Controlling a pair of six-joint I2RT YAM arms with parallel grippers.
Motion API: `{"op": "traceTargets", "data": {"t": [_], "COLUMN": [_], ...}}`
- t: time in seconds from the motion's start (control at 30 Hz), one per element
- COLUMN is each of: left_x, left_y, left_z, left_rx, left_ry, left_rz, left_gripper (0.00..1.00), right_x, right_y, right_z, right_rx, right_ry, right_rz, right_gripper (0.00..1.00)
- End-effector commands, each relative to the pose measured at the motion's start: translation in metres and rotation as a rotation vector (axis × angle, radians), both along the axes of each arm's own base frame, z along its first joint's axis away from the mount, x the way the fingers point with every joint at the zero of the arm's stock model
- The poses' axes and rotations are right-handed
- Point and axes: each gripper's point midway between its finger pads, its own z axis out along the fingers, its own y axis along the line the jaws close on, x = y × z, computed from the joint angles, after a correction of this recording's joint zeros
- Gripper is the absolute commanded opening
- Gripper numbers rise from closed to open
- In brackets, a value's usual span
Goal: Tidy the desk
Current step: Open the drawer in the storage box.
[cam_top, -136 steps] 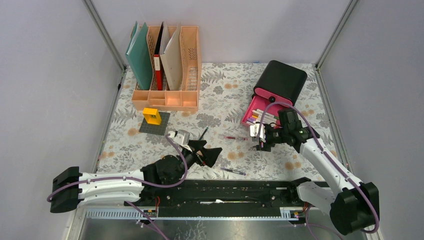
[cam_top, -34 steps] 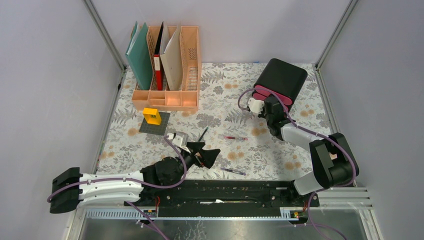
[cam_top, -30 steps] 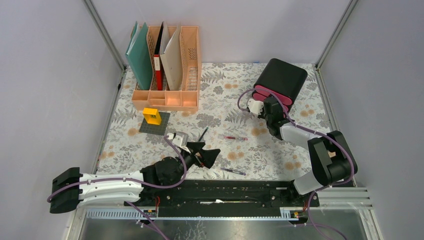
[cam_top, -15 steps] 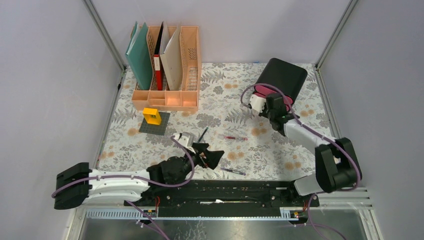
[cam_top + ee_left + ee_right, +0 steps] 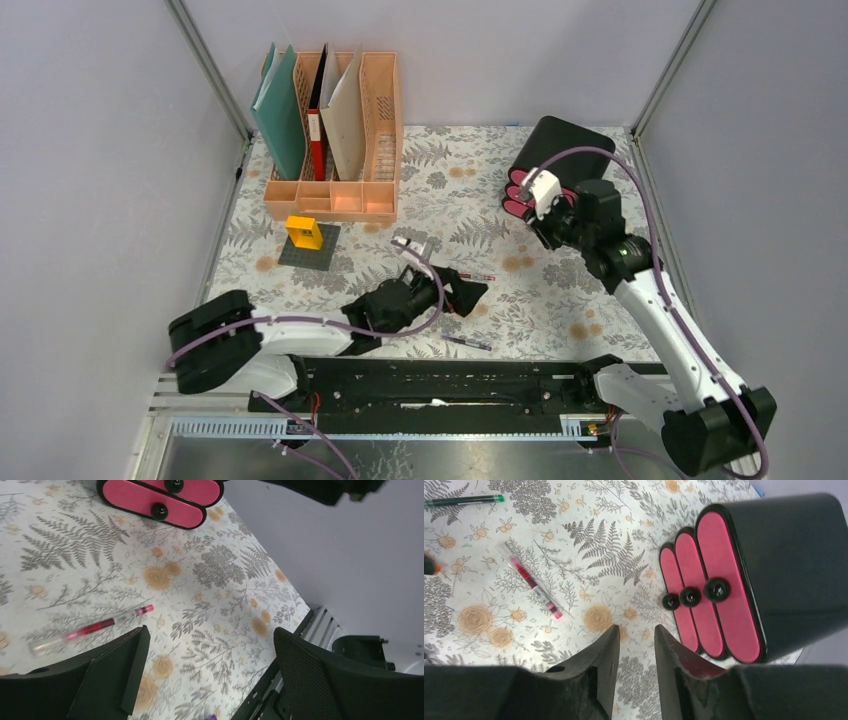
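The desk is a fern-and-flower cloth with loose pens on it. A red pen lies mid-desk, also seen in the left wrist view and the right wrist view. My left gripper hovers wide open just beside the pen, with nothing between its fingers. The black drawer box shows three pink drawer fronts, all shut. My right gripper hangs just in front of the box, jaws slightly apart and empty.
A purple pen lies near the front edge. A green pen lies left of the red one. A peach file rack with folders stands back left, and a yellow block sits on a grey plate. Grey walls enclose the desk.
The pink drawer that stood open with pens is now shut. My right gripper has moved up, its jaws less open than before. My left arm has swung right, over to the red pen.
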Motion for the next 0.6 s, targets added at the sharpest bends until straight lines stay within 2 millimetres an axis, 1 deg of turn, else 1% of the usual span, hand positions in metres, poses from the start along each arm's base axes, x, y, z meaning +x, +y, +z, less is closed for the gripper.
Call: {"op": "traceTargets", "data": {"t": [0.0, 0.07, 0.13, 0.2, 0.33, 0.37, 0.47, 0.57], "left_x": [0.01, 0.022, 0.036, 0.049, 0.077, 0.084, 0.108, 0.132], "left_y": [-0.031, -0.04, -0.05, -0.061, -0.08, -0.085, -0.101, -0.119], "left_z": [0.033, 0.029, 0.022, 0.016, 0.0, -0.005, -0.023, -0.043], "left_rx": [-0.154, -0.167, -0.184, -0.209, -0.253, -0.258, -0.262, -0.271], "left_ry": [0.009, 0.039, 0.076, 0.125, 0.22, 0.238, 0.297, 0.35], "left_rz": [-0.11, -0.123, -0.137, -0.163, -0.19, -0.19, -0.172, -0.155], "left_gripper": [0.99, 0.99, 0.99, 0.99, 0.98, 0.97, 0.96, 0.93], "right_x": [-0.018, -0.018, -0.016, -0.013, -0.005, -0.004, -0.004, -0.004], "right_y": [0.002, -0.003, -0.009, -0.016, -0.034, -0.037, -0.043, -0.045], "right_z": [0.004, 0.006, 0.01, 0.017, 0.03, 0.032, 0.042, 0.047], "right_rx": [0.166, 0.191, 0.2, 0.202, 0.208, 0.217, 0.247, 0.261], "right_ry": [0.029, 0.004, -0.03, -0.071, -0.153, -0.17, -0.215, -0.235], "right_rz": [-0.023, -0.045, -0.07, -0.106, -0.216, -0.236, -0.273, -0.289], "right_gripper": [0.42, 0.48, 0.49, 0.53, 0.72, 0.75, 0.78, 0.79]}}
